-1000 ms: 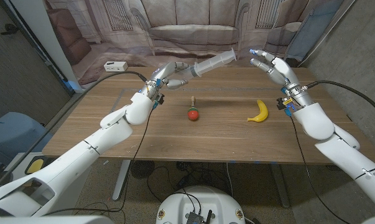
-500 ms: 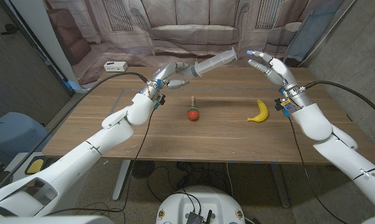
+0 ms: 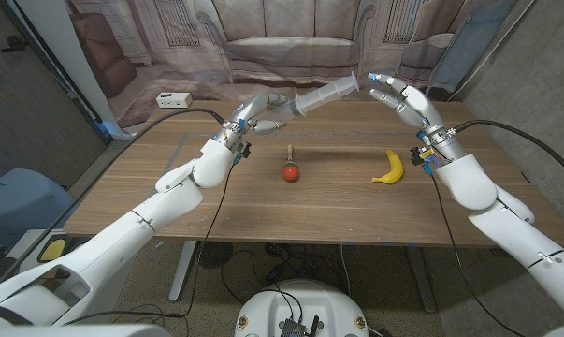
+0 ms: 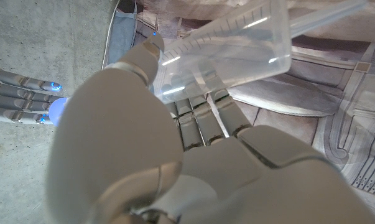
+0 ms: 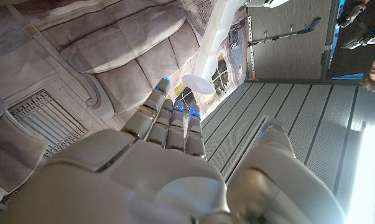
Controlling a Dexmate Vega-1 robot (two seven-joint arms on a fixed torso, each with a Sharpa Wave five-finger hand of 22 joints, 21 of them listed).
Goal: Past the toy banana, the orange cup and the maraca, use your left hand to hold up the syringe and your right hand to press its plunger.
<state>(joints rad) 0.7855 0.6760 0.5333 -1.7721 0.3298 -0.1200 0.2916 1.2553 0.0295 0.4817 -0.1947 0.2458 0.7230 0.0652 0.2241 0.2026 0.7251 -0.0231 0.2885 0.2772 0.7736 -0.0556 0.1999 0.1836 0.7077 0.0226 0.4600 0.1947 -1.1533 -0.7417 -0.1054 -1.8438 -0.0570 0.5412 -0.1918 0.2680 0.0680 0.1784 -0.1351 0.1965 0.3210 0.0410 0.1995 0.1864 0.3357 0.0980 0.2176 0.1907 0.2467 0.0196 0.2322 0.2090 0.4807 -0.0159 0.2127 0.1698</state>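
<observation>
Overhead, the left hand (image 3: 263,109) grips the syringe (image 3: 321,94) raised above the maraca (image 3: 290,167); the right hand (image 3: 403,99), fingers spread and holding nothing, has edged closer to the plunger end. Left wrist: fingers wrap the barrel (image 4: 227,46). Right wrist: fingertips (image 5: 175,115) nearly reach the plunger disc (image 5: 198,84); pressing looks imminent.

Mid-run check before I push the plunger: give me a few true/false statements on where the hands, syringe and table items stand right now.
1. The left hand holds the syringe up off the table. True.
2. The right hand grips the toy banana. False: the banana lies on the table; that hand is raised, fingers apart, near the plunger end.
3. The maraca lies on the table between the arms. True.
4. The syringe's plunger end points toward the left hand. False: it points toward the right hand.
</observation>
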